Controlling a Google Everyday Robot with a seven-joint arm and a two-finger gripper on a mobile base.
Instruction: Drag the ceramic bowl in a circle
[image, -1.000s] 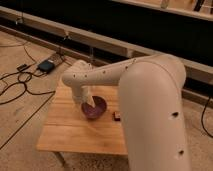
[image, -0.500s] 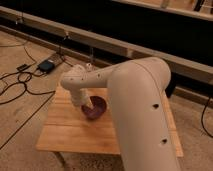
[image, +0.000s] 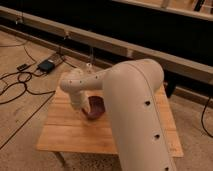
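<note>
**Ceramic bowl** (image: 95, 107): dark maroon, glossy, small and round. It sits on the table top just right of the gripper, roughly at the middle of the table's width. Its left rim is covered by the wrist and its right part by the large arm segment, but most of it shows.

**Gripper** (image: 83, 111): lowered to a little above the table surface at the bowl's left edge, mostly hidden behind the white wrist housing. Whether it is open, closed or holding the bowl cannot be told from this view, nor whether it touches the rim.

**Arm** (image: 135, 95): white, smooth and bulky. It rises from the lower right, bends above and to the right of the gripper, then runs left as a forearm and turns down into the wrist directly over the gripper.

**Wooden table** (image: 67, 135): light slatted top beneath the gripper. Bare board extends toward the camera and to the left of the gripper.

**Black box** (image: 46, 65): on the floor, well beyond and to the left of the gripper, off the table.

**Cables** (image: 17, 85): dark loops on the floor, left of the gripper, running toward the black box.

**Pale ledge** (image: 150, 52): a long horizontal strip behind the table, far beyond the gripper, with dark panelling above it.
</note>
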